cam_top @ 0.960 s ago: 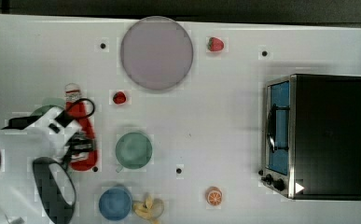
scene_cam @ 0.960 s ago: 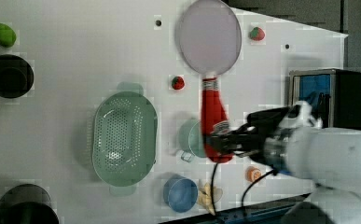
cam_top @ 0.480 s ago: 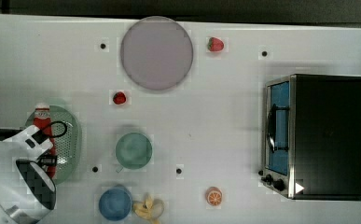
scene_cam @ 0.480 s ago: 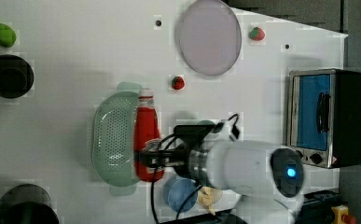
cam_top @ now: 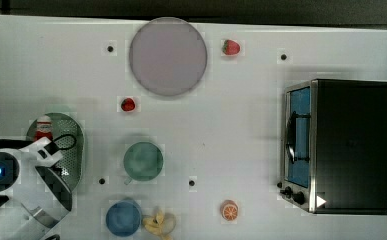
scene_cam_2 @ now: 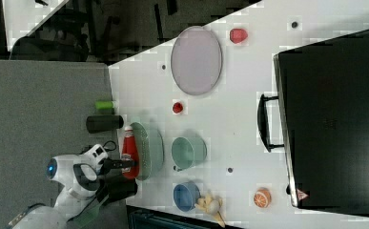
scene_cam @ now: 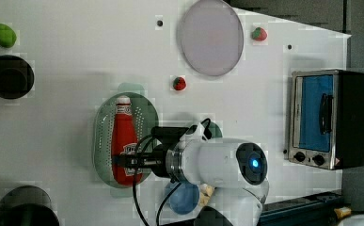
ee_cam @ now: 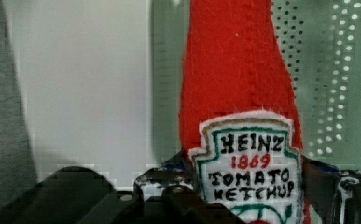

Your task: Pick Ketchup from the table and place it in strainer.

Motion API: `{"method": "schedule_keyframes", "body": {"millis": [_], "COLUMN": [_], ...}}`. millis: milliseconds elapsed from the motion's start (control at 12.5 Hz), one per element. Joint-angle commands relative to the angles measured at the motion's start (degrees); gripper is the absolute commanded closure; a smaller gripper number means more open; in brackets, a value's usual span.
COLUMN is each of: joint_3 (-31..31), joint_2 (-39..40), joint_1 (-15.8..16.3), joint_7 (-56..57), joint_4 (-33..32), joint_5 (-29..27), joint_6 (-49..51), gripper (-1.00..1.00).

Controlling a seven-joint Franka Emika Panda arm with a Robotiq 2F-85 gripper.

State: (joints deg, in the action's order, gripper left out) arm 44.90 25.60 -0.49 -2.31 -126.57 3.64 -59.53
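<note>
In the top view the arm (cam_top: 26, 190) covers much of the strainer (cam_top: 76, 150) at the desk's (cam_top: 231, 140) left edge. The Ketchup's (cam_top: 44, 127) white cap and red neck poke out above the arm, over the strainer. A mug (cam_top: 143, 161) sits to its right, a lilac plate (cam_top: 167, 56) farther up, and an oven (cam_top: 338, 146) at the right.

White table (cam_top: 241, 125) — strainer (cam_top: 76, 150), mug (cam_top: 143, 161), plate (cam_top: 167, 56), toaster oven (cam_top: 341, 145)
</note>
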Motion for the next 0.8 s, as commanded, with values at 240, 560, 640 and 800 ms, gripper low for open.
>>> {"method": "schedule_keyframes", "body": {"millis": [240, 560, 640, 800], "joint_3": [-1.94, -1.94, -1.98, -2.08], "joint_2": [0.62, -8.76, -11.78, -17.01], "joint_1": [1.73, -0.82, -2.39, -6.24], "joint_7": [-3.96, -12.38, -12.33, -11.3], "joint_4": [1.33, 2.91, 3.86, 6.58], "joint_5": [1.52, 1.33, 1.06, -1.32], "joint_6": [-2.53, 1.85, 5.43, 14.58], "gripper": [-1.0, -1.0, -1.0, -1.0]}}
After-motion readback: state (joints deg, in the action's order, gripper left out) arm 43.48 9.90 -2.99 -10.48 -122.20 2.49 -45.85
